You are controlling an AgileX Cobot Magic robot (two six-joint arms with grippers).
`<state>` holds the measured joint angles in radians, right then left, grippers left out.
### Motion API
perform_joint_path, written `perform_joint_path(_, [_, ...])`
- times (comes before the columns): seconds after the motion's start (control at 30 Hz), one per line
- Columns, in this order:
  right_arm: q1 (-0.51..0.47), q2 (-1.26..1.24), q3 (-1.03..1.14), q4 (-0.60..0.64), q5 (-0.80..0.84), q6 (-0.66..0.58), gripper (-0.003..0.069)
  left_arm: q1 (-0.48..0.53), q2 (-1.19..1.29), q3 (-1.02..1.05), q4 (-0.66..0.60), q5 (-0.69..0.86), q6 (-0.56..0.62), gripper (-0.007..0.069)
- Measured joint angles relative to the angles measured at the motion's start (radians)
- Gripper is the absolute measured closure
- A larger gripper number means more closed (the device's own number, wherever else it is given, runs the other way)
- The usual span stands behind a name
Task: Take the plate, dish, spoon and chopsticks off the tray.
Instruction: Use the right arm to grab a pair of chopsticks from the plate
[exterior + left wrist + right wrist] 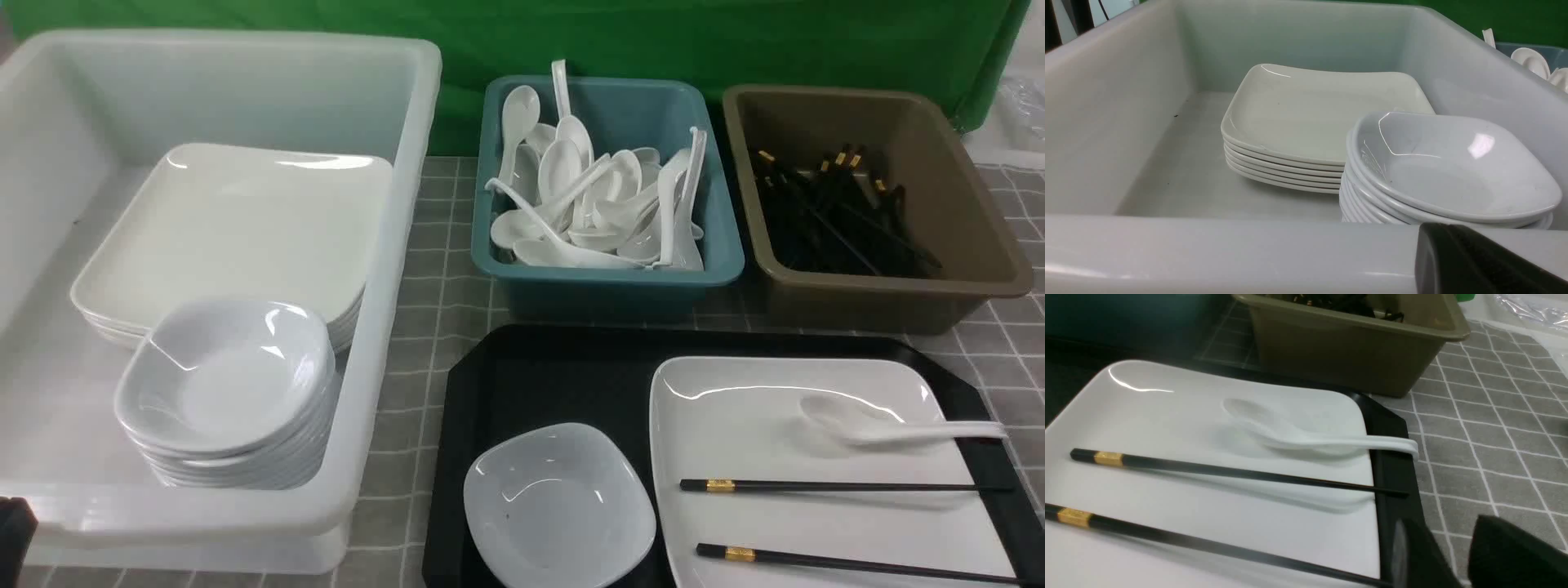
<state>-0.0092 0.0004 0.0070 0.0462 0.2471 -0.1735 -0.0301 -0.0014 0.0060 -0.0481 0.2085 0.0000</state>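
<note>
Grey checked tabletop cloth, green backdrop at the far edge.

Black tray (539,384) sits near centre-right, all four items still on it:
- dish (559,506): on the tray's left part, upright, empty, just beside the plate's left edge, can't tell if touching.
- plate (735,425): fills the tray's right part, flat.
- spoon (890,429): bowl resting on the plate, far-right area, handle pointing right, crossing the plate rim and ending over the tray's right rim.
- chopsticks (841,487): two sticks lying on the plate, apart from each other, roughly parallel, gold bands to the left, thin tips running out past the plate's right edge.

Behind the tray: teal bin (608,273) full of white spoons, brown bin (963,245) with black chopsticks. Left side: big white tub (392,269) holding a stack of square plates (237,229) and a stack of dishes (229,384) in front of it, the two stacks touching.

Left pincer (1478,265): only a dark edge shows, low outside the tub's near wall; fingers together, nothing in it.

Right pincer (1457,535): by the tray's right rim near the closer corner, fingers apart with a narrow gap, empty, touching no item. Not visible in the front view.
</note>
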Motion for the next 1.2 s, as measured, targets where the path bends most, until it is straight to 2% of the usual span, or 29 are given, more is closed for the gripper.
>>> perform_joint_path(0.8, [0.0,0.0,0.0,0.0,0.0,0.0,0.0419,0.0,0.0,0.0,0.014,-0.006,0.0,0.062])
perform_joint_path(0.87, [0.0,0.0,0.0,0.0,0.0,0.0,0.0419,0.0,0.0,0.001,-0.04,-0.049,-0.019,0.062])
perform_joint_path(1.07, [0.0,0.0,0.0,0.0,0.0,0.0,0.0419,0.0,0.0,0.001,-0.336,-0.242,-0.154,0.062])
perform_joint_path(1.2, [0.0,0.0,0.0,0.0,-0.02,0.0,0.0419,0.0,0.0,0.001,-0.386,-0.305,-0.193,0.062])
